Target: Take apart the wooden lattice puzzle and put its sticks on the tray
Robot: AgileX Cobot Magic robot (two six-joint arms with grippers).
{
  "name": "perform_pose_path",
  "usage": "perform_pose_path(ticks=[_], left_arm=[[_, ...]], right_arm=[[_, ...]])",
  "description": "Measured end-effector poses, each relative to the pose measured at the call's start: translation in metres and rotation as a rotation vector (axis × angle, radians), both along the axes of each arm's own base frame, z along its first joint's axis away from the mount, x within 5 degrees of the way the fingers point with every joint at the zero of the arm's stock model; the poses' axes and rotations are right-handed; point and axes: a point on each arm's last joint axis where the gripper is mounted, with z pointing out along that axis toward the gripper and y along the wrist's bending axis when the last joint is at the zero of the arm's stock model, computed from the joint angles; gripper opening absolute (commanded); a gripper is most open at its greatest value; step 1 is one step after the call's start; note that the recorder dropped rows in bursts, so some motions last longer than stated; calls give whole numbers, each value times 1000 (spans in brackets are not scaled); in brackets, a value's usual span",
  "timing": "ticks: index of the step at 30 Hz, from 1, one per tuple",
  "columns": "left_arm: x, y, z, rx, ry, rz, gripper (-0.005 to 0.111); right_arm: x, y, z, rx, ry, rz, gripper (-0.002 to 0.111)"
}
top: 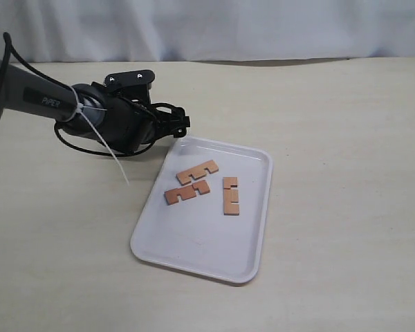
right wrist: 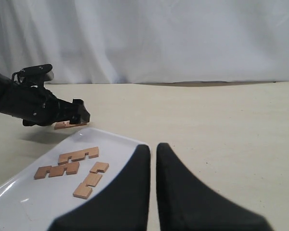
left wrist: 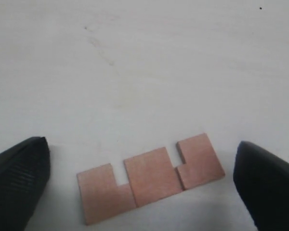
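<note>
Left wrist view shows the left pincer [left wrist: 140, 144] open and empty, straddling a stick [left wrist: 151, 178] flat on the table [left wrist: 135, 57] just outside the tray [top: 207, 235], long axis running finger to finger, left arm nearer.

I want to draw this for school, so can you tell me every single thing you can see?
table: one, beige, under everything
curtain: one, white, behind the table
tray: one, white, middle of the table
notched wooden sticks: three, reddish-brown, lying flat on the tray
fourth stick: one, reddish-brown, lying flat by the tray's far corner
left arm: one, grey and black, with a white cable tie around it
left gripper: one, black, open, a finger either side of the fourth stick
right gripper: one, black, shut, empty, facing the tray
</note>
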Motion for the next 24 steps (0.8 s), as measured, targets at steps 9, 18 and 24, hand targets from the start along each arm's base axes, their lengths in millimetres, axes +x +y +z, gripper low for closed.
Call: perform_pose_path(ticks=[9,18,24], left_arm=[[0,2,-5,8,5,24,88],[1,0,-3,5,12,13,0],[1,-1,-2,57,23,-51,0]], right_arm=[[0,0,0,0,0,0,4],[0,0,0,0,0,0,4],[0,0,0,0,0,0,4]])
